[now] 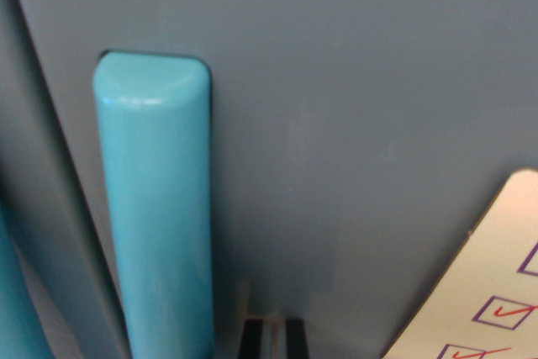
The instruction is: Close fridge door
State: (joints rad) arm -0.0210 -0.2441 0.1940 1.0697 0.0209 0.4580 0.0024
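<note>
Tool (271, 338) (state unclear) at fridge door (353, 124); teal handle (155, 208) — checklist sticker (487, 292), red ticks.

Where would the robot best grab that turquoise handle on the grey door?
Probably on the straight shaft of the turquoise handle, below its rounded top. It runs upright and stands proud of the grey door, so jaws closing across it from the front, one on each flank, should fit.
</note>
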